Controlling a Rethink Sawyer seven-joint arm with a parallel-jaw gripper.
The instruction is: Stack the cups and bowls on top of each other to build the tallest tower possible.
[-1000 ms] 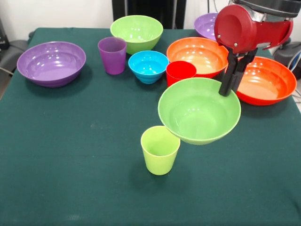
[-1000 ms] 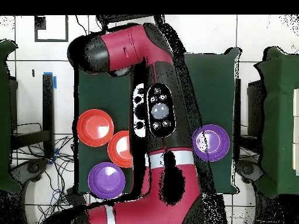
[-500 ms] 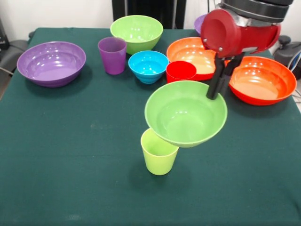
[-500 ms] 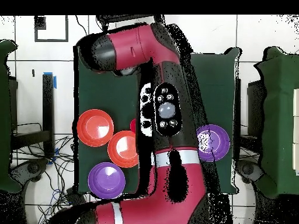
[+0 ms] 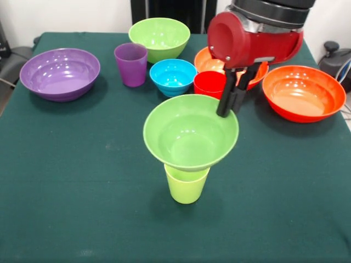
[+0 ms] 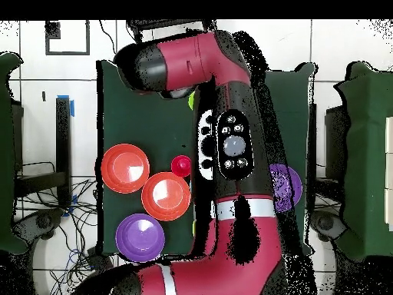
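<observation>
The gripper (image 5: 227, 107) is pinching the far right rim of a lime-green bowl (image 5: 190, 133), its black fingers (image 5: 224, 102) closed on the rim wall. The bowl is hanging mouth up, tipped slightly, directly over the lime-green cup (image 5: 186, 183); its base is hiding the cup's mouth, and whether the two are touching cannot be told. The cup is standing upright near the middle of the green table (image 5: 66, 181), its long axis vertical.

Counting in the front view: three cups are showing, the lime-green one, a red cup (image 5: 210, 84) standing just behind the held bowl, and a purple cup (image 5: 131, 64) further left, all upright with mouths up. Six bowls are showing: two lime-green, the held one and another bowl (image 5: 159, 38) at the far edge; one blue bowl (image 5: 173, 75) sitting between the purple and red cups; one purple bowl (image 5: 60, 73) at the left; and two orange bowls, one (image 5: 304, 92) at the right and one (image 5: 207, 58) partly hidden behind the red arm (image 5: 252, 35). All are sitting mouth up.

In the overhead view the arm (image 6: 222, 146) is covering most of the table; two orange bowls, the red cup (image 6: 181, 165) and two purple bowls, one (image 6: 140, 236) clear and one (image 6: 290, 184) partly covered, are showing beside it.
</observation>
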